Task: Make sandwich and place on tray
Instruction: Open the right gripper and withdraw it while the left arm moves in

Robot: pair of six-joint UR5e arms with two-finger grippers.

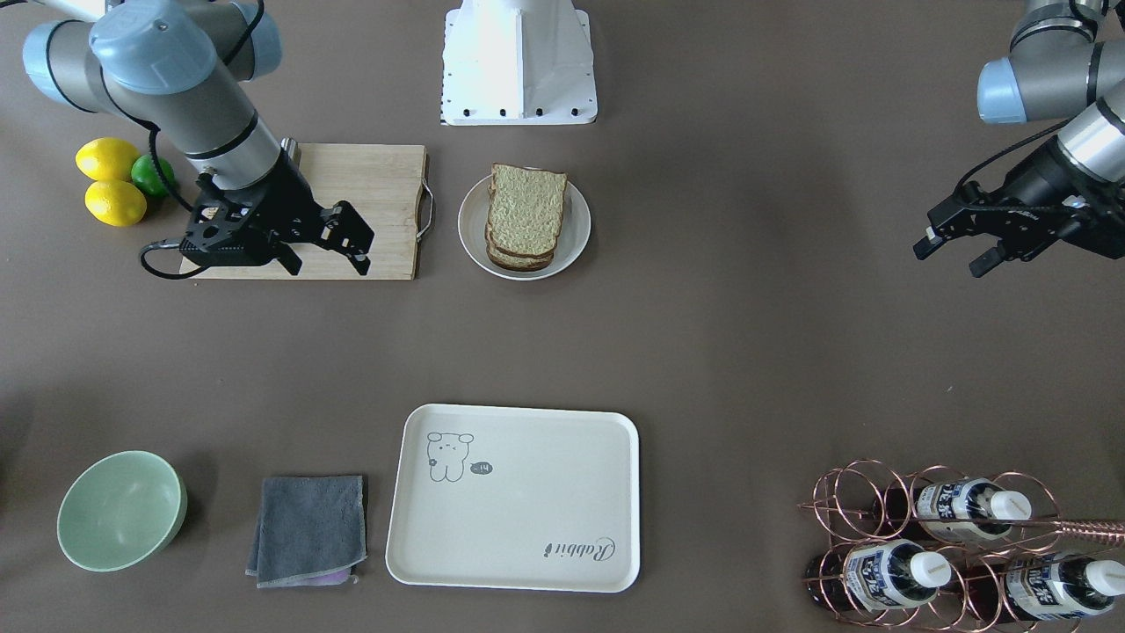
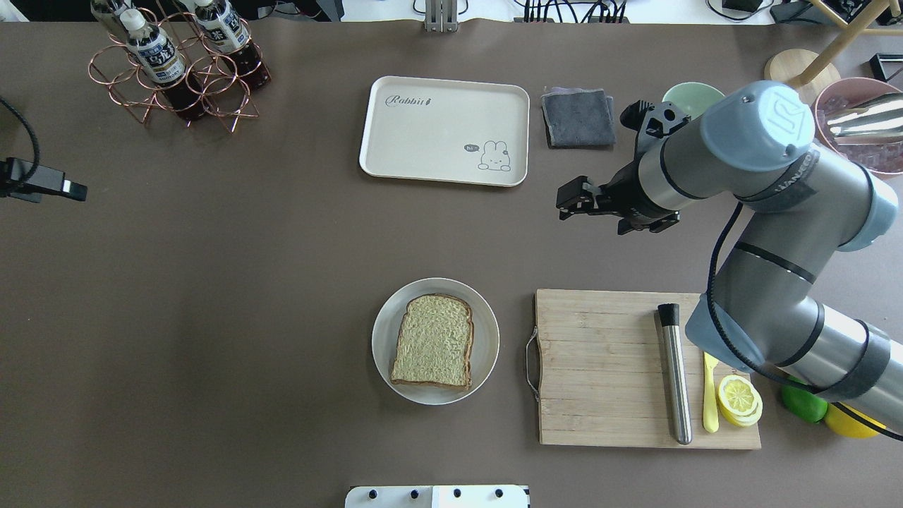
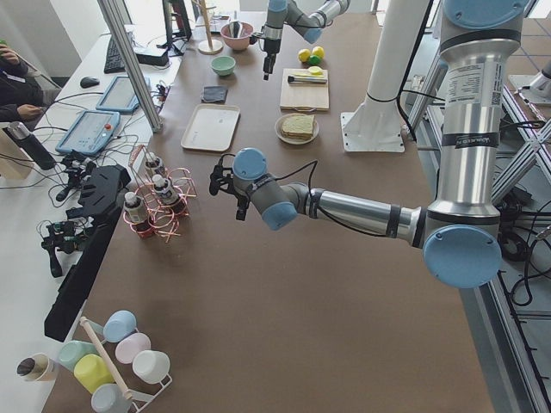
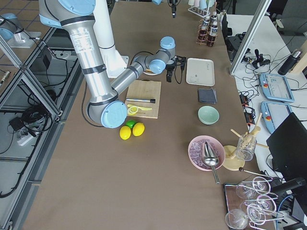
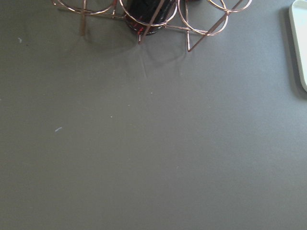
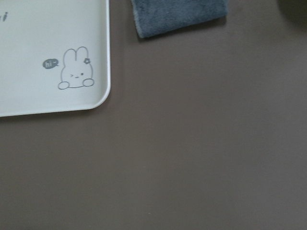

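- Risk at the bread (image 2: 434, 341): the stacked slices could be slid apart or squashed if pinched unevenly, since nothing but their own weight appears to hold them together
- Risk at the plate (image 2: 384, 317): it could be dragged or tipped if a finger is brought down on its rim
- Risk at the board (image 2: 600, 367), just beside the plate: a steel rod (image 2: 675, 374) and lemon slices (image 2: 738, 398) lie under the right arm's elbow and could be knocked by a low swing
- Risk in transit: the tray (image 2: 444, 141) is well apart from the plate, so a loosely held stack could be shed on the way
- Plate, nearest the robot's base: only the bread is held; no egg is seen, and whether one is hidden between the slices cannot be told
- Right gripper (image 1: 325, 262): held above the table between board and tray, jaws parted wide, nothing gripped
- Left gripper (image 1: 954, 257): held well off to the side, short of the rack (image 1: 844, 501), jaws likewise parted and empty
- Tray, far side: nothing lies in it
- Bowl (image 1: 119, 510), past the cloth (image 1: 309, 526): seen to be empty
- Rack, far corner: bottles (image 1: 971, 503) are held in its wire rings
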